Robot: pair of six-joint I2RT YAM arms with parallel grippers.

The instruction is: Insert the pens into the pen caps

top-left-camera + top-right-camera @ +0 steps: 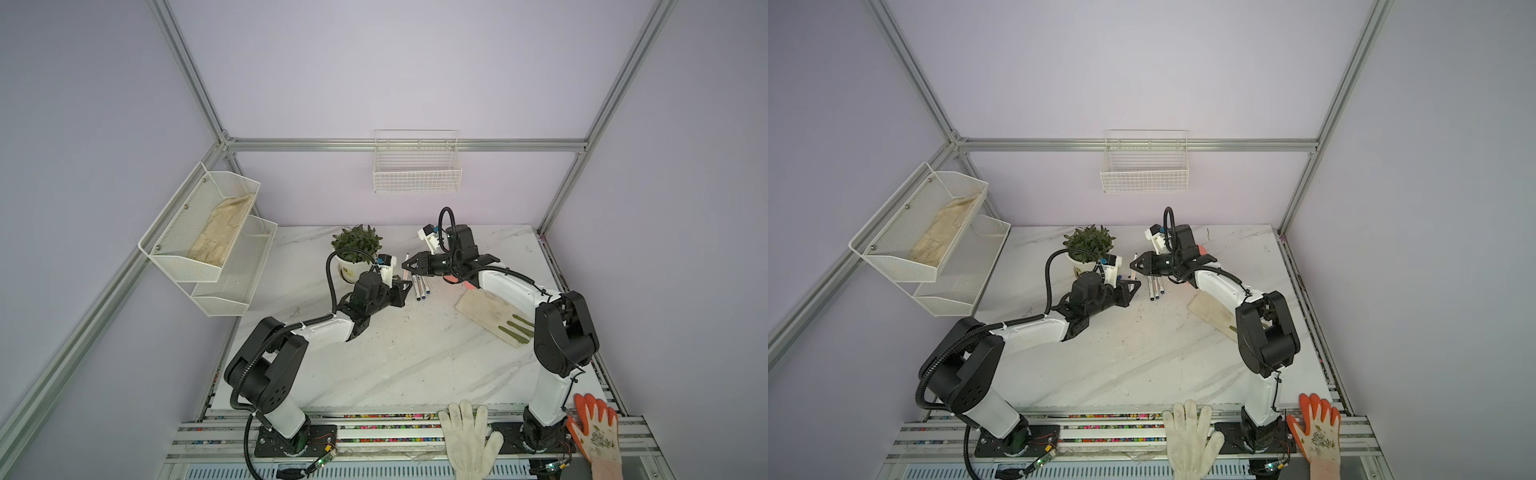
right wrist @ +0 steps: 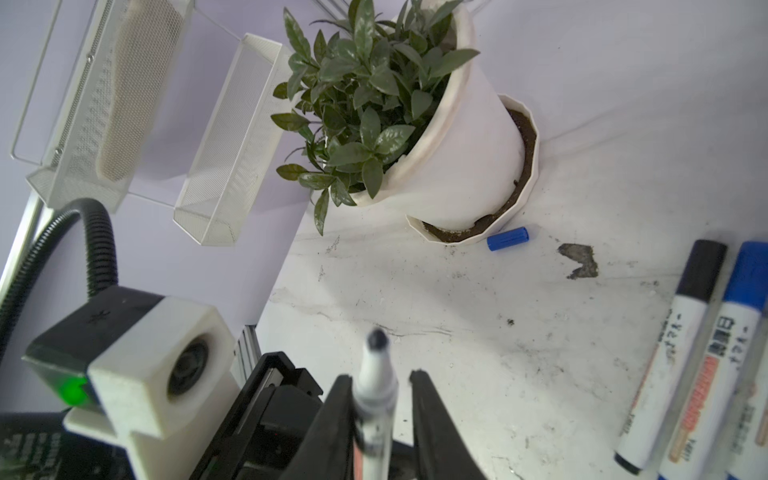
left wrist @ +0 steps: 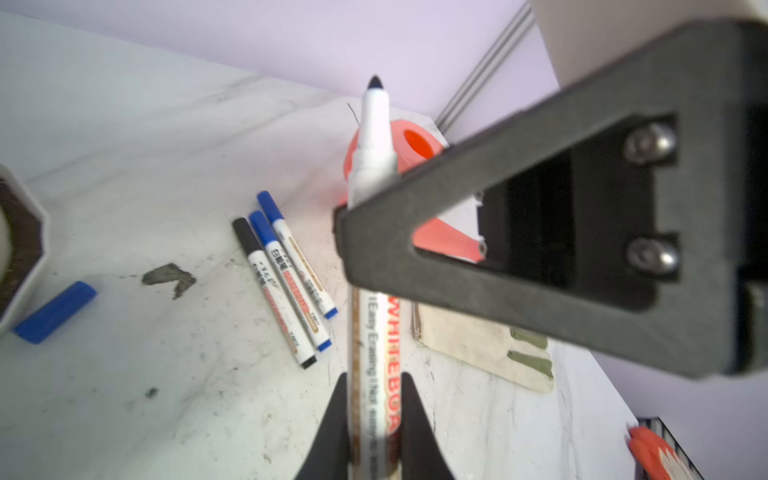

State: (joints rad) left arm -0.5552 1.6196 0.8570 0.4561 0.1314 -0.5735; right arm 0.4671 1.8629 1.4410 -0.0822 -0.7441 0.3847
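Observation:
My left gripper (image 3: 374, 399) is shut on the labelled barrel of an uncapped white pen (image 3: 374, 137), whose black tip points away from it. My right gripper (image 2: 380, 382) is open around the tip end of that pen (image 2: 374, 374); one finger touches it and a gap shows at the other. In both top views the grippers (image 1: 409, 286) (image 1: 405, 266) meet above the table's back middle. Three capped pens (image 3: 286, 282), one with a black cap and two with blue caps, lie side by side on the table (image 1: 420, 289). A loose blue pen cap (image 2: 508, 238) lies beside the plant's saucer.
A potted plant (image 1: 356, 249) stands behind the left gripper. A flat beige thing with green strips lies under the right arm, with an orange object (image 3: 415, 145) behind it. A dark debris scrap (image 3: 170, 278) lies near the cap. White (image 1: 469, 436) and orange (image 1: 596, 432) gloves lie on the front rail.

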